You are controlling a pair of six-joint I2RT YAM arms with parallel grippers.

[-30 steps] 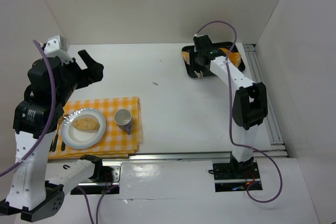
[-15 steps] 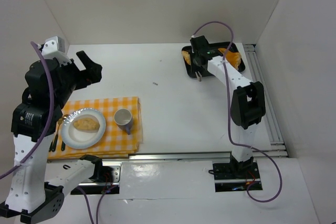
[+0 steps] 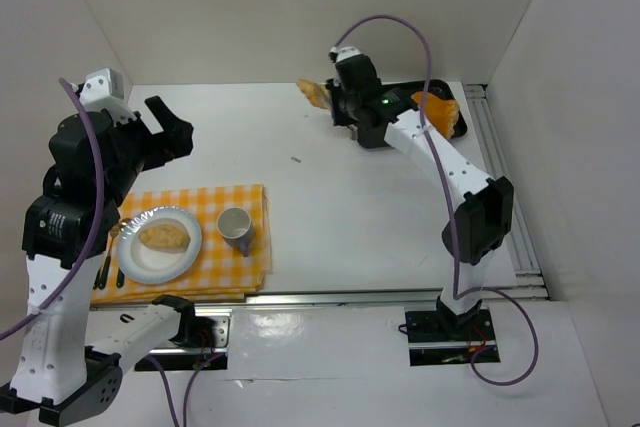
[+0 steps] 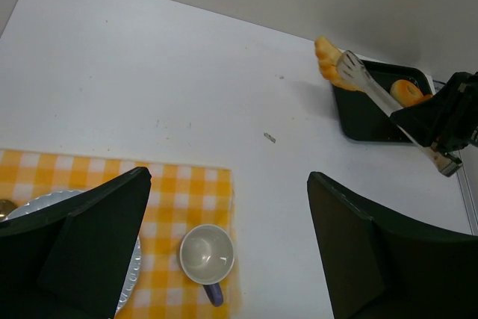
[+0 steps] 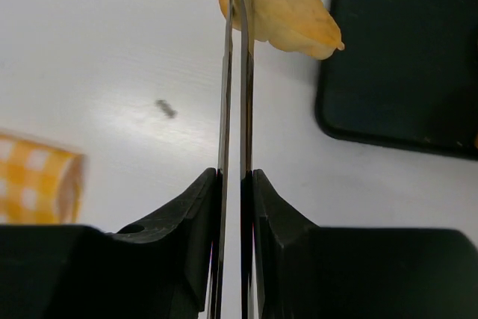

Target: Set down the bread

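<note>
My right gripper (image 5: 235, 184) clamps the tongs (image 5: 234, 72), their blades pinching the bread (image 3: 315, 93). The plate (image 3: 133, 261) lies well apart from it, leftward and nearward.

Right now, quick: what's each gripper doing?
Left gripper: open, holding nothing.
Right gripper: shut on the tongs, which pinch the bread.

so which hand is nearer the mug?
Left. The left hand hangs beyond and left of the mug; the right hand is far across, by the black tray, shut on tongs holding bread.
</note>
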